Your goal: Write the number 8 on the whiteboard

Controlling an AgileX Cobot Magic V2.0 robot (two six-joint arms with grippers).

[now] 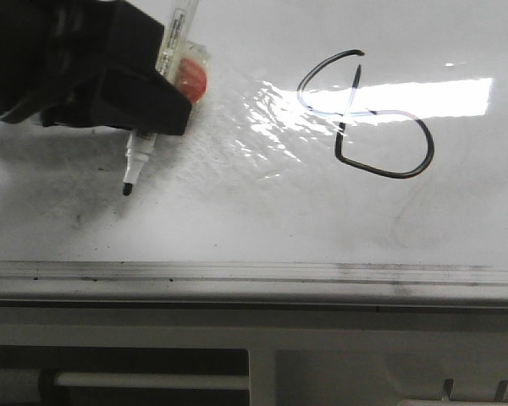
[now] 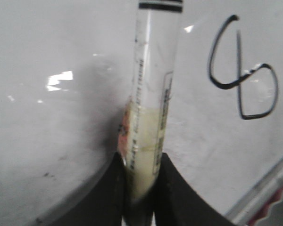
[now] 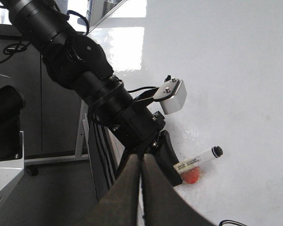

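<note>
The whiteboard point(image 1: 262, 211) fills the front view and is glossy, with grey smudges. The number 8 point(image 1: 364, 114) is a tilted black two-loop line at the upper right; it also shows in the left wrist view point(image 2: 243, 70). My left gripper point(image 1: 157, 93) at the upper left is shut on a clear-barrelled black marker point(image 1: 135, 165). The marker's tip points down at the board, well left of the figure. The left wrist view shows the marker point(image 2: 153, 94) between the jaws of the left gripper point(image 2: 141, 162). My right gripper point(image 3: 142, 162) is shut and empty, off the board's side.
A silver-grey metal strip point(image 1: 237, 272) edges the board's near side, with the white table frame below it. An orange-red patch point(image 1: 193, 80) sits beside the marker at the left gripper. The left arm point(image 3: 85, 75) shows in the right wrist view.
</note>
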